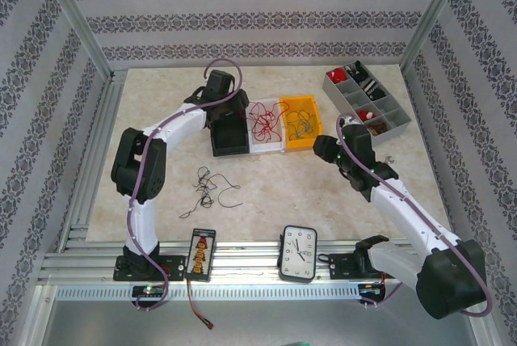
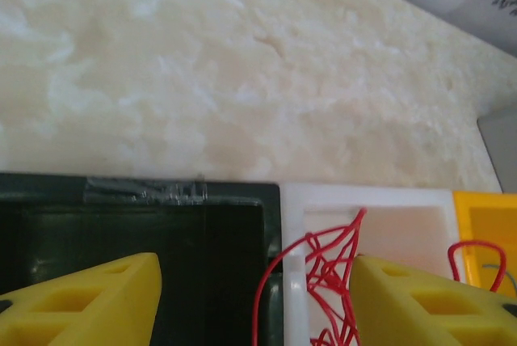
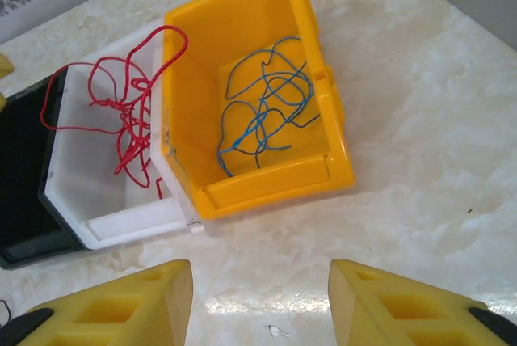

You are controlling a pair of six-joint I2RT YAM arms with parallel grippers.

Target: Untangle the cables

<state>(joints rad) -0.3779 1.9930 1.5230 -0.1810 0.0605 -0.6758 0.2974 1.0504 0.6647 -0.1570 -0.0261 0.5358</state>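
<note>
The left gripper (image 2: 254, 273) and right gripper (image 3: 258, 277) are both partly open and empty, and the red cables (image 3: 121, 120) hang over the white box (image 3: 81, 192) edge in the upper left, so a bump could drag them out.

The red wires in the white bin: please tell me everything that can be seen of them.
The thin red flexible wires form one loose, tangled bunch of loops and kinks, lying in the open white plastic bin. Several loops rise above its rim. One arches onto the edge of the yellow plastic bin beside it. Another hangs out over the black bin on the other side.
</note>
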